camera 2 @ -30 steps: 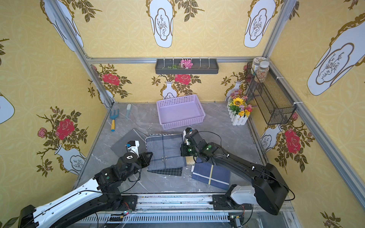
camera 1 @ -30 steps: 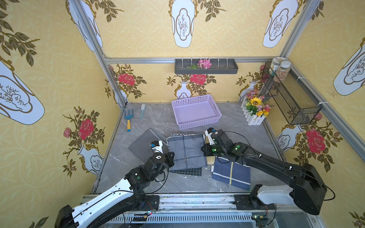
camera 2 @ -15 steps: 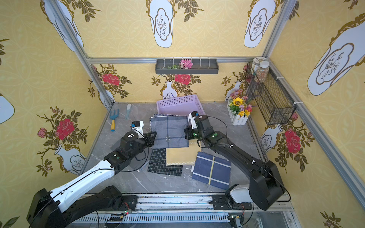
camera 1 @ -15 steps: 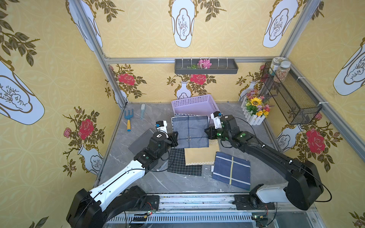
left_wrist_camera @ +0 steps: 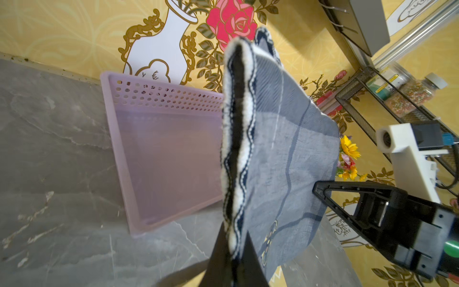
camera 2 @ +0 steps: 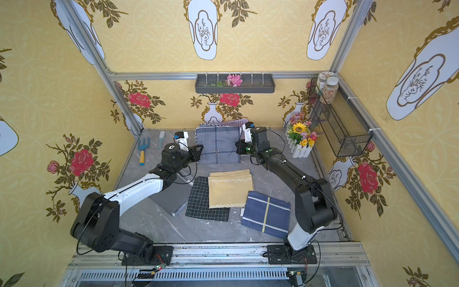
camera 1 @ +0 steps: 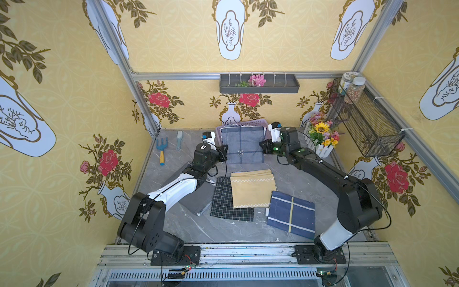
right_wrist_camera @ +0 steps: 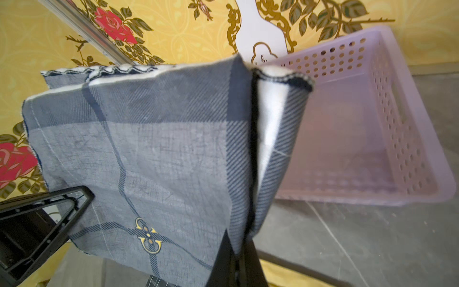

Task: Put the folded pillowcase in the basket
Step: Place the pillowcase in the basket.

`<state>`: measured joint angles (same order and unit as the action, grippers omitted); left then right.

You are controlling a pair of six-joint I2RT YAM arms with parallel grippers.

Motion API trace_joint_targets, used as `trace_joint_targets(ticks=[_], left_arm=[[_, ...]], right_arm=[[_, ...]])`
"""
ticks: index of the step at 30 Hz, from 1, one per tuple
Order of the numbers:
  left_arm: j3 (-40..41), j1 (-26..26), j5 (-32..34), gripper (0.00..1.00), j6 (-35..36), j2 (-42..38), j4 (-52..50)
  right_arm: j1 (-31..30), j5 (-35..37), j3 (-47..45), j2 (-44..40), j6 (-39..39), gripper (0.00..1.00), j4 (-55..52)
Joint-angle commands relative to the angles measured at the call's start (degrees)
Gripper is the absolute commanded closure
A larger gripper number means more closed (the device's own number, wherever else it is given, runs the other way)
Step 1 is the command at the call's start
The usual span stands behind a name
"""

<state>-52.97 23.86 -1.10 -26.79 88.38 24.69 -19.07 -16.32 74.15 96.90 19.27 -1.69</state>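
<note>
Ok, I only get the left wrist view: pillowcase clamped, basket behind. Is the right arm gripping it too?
Observer: Yes; the right wrist view shows the right pincer shut on the pillowcase edge.
Reviewer: Is it over the basket yet?
Observer: In both top views it hides most of the basket; only the far rim shows.
Reviewer: Anything else lying around?
Observer: A checked cloth, a tan cloth and a navy cloth lie flat on the table.
</note>
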Motion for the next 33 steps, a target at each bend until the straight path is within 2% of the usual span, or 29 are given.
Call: trace_joint_targets(ticks=[1,10,17,33], left_arm=[[-3.8,-1.6,1.3,1.0,0.9,5.3,5.1],[-15.8,-4.3,-3.2,1.0,-1.2,19.7,5.0],[-21.5,-4.6,-4.9,1.0,-1.9,27.3,4.1],[-27.4,-5.3,-6.4,1.0,-3.3,34.9,2.3]], right_arm=[[2.1,4.9,4.5,4.2,-1.2,0.99,1.9],[6.5,1.7,17.1,17.5,-1.4,0.98,1.9],[8.5,-0.2,21.9,24.5,-0.9,0.98,4.6],[10.5,-3.2,28.7,32.3,0.6,0.96,5.3]])
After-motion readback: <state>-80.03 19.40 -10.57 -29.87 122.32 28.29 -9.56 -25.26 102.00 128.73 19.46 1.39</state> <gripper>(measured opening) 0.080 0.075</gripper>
